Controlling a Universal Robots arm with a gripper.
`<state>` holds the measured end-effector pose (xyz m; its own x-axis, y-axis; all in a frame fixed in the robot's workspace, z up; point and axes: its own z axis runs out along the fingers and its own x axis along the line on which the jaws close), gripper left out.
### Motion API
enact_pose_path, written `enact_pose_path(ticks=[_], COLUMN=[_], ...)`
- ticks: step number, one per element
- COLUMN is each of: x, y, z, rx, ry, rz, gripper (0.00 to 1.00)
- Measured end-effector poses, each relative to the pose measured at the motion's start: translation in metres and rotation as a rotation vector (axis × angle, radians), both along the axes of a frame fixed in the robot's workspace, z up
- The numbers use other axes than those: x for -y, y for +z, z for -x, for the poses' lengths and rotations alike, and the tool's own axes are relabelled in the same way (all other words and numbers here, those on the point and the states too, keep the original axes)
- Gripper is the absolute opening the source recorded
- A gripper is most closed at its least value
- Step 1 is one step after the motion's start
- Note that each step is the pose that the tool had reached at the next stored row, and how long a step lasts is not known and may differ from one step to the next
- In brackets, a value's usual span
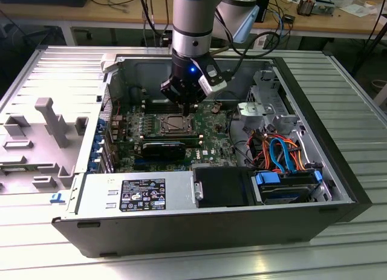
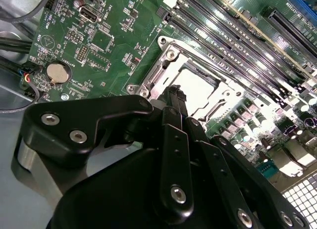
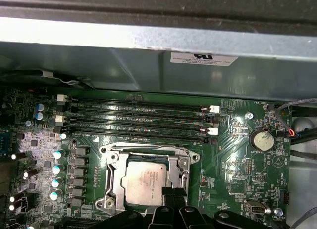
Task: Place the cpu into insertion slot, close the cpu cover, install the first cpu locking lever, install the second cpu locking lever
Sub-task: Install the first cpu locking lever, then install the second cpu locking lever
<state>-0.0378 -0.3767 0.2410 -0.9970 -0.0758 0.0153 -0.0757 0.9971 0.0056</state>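
Note:
The cpu (image 3: 147,182) lies flat in the insertion slot (image 3: 102,204), its silver-grey top showing through the square opening of the cpu cover (image 3: 113,162). The cover lies down flat around the chip. My gripper (image 3: 171,195) hovers just over the socket's edge, its black fingertips together with nothing between them. In the second wrist view the gripper (image 2: 174,93) points down at the rim of the cover (image 2: 224,98), beside the bright cpu (image 2: 195,83). In the exterior view the gripper (image 1: 187,108) hangs directly above the socket with the cpu (image 1: 175,124) on the green board.
Long memory slots (image 3: 138,117) run beside the socket, toward the case wall (image 3: 148,66). A coin battery (image 3: 261,140) sits on the board. In the exterior view, a black module (image 1: 166,148), power supply (image 1: 136,195) and cabled drive bay (image 1: 284,153) crowd the case.

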Motion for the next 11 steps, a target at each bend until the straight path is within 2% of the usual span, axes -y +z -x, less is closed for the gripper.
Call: enact_pose_path(ticks=[6,10,11], x=[0.0002,0.0114,0.0163], y=[0.0002,-0.0002,-0.0004], z=[0.0,0.0,0.0], rx=[-0.0001,0.0,0.0], ry=[0.0,-0.001,-0.001], rz=[0.0002,0.0,0.0], gripper=[0.11,0.11,0.11])
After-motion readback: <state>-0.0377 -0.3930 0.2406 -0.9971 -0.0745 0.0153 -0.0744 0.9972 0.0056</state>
